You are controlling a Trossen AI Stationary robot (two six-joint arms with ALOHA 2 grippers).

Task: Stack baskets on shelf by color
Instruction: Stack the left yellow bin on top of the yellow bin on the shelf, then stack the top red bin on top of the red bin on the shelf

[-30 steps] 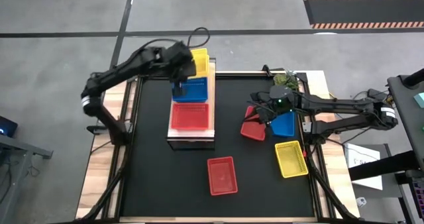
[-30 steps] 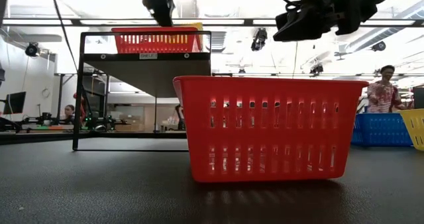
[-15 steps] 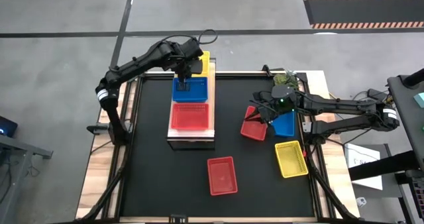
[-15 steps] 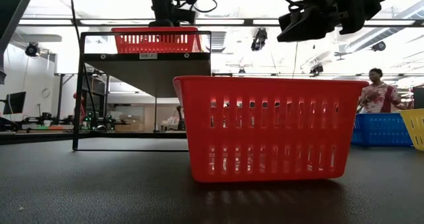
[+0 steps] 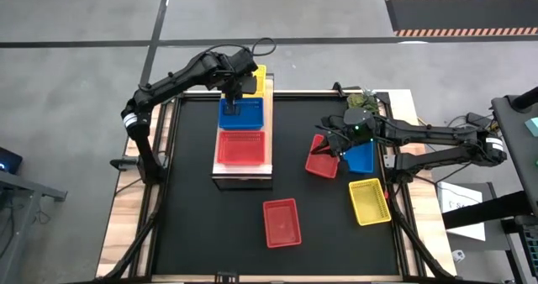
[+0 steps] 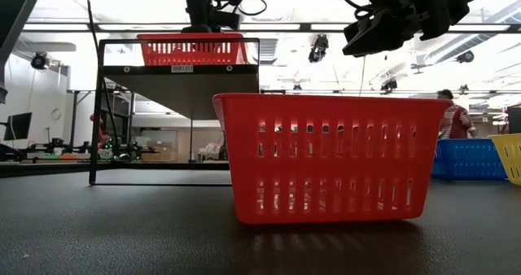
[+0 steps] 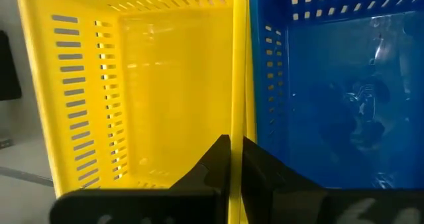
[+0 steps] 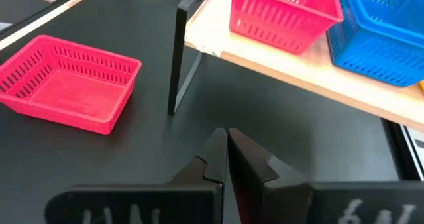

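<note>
On the shelf (image 5: 269,149) three baskets stand in a row: yellow (image 5: 259,76) at the far end, then blue (image 5: 242,116), then red (image 5: 241,147). My left gripper (image 7: 236,139) is above the line between yellow and blue, shut on the yellow basket (image 7: 152,85). My right gripper (image 8: 226,132) is shut, high over a red basket (image 5: 321,165) on the table's right half. The low view hides that basket behind the near red one (image 6: 332,157). My left gripper pinches the yellow basket's wall next to the blue basket (image 7: 237,111) between its two fingers. The fingers come from above, slanting, and lie along the rim. The basket sits level beside the blue one. My right gripper: a red strip (image 8: 236,184) shows between its fingers. I cannot tell whether it touches the red basket.
A blue basket (image 5: 361,158) and a yellow basket (image 5: 370,202) lie on the table's right side. Another red basket (image 5: 282,222) lies near the front edge. Bare black tabletop lies between the shelf and these. A person (image 6: 454,120) moves in the room behind.
My left gripper has sunk toward the shelf's far end with the yellow basket and turned a little, then kept still. The person in the room has walked toward the left.
</note>
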